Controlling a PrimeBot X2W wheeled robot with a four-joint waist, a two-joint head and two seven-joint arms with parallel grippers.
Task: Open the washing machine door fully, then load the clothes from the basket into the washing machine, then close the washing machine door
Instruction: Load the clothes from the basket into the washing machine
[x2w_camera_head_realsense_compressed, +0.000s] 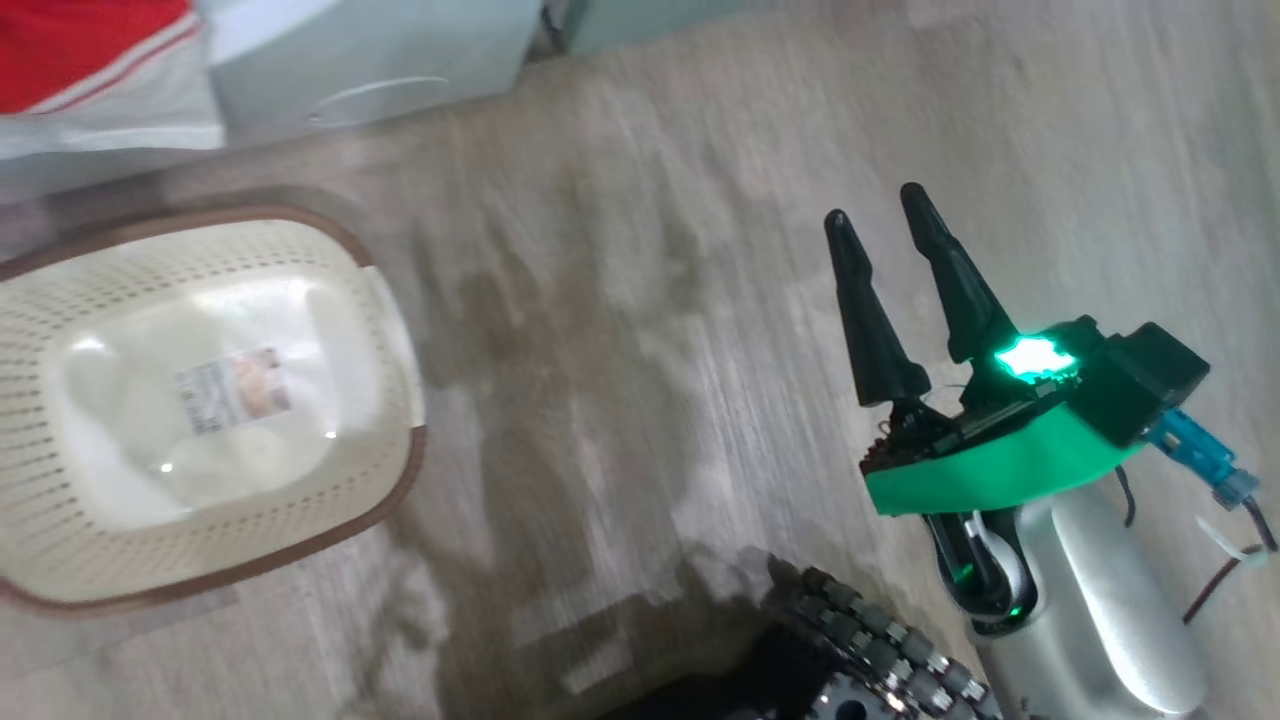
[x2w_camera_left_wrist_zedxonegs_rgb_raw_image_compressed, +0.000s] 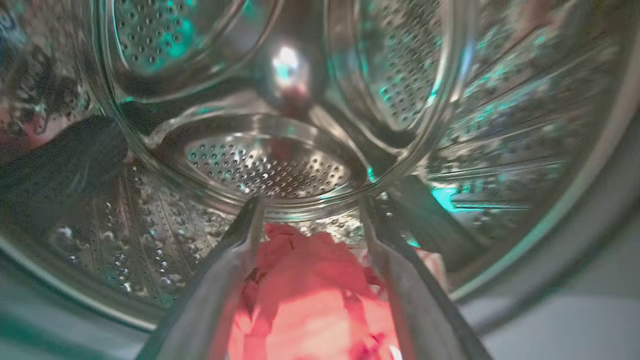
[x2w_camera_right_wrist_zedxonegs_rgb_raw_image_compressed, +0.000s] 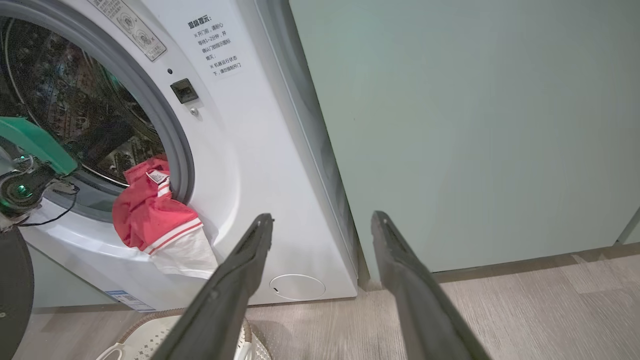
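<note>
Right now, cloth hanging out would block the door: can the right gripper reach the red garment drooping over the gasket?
Probably yes: the right gripper is open, with nothing between it and the red garment hanging from the washing machine.

Head view blurry all over, floor (x2w_camera_head_realsense_compressed: 700, 300) streaky. Soft dark shadow on floor beside basket (x2w_camera_head_realsense_compressed: 60, 330); white shine on basket bottom. Green lamp (x2w_camera_head_realsense_compressed: 1035, 357) by right gripper (x2w_camera_head_realsense_compressed: 873, 203) glares white. Drum (x2w_camera_left_wrist_zedxonegs_rgb_raw_image_compressed: 270, 165) inside dim, with shiny spots, green glints; clothes (x2w_camera_left_wrist_zedxonegs_rgb_raw_image_compressed: 310, 295) glow pink, fuzzy. Right wrist view bright, sharp, bent at edges.
</note>
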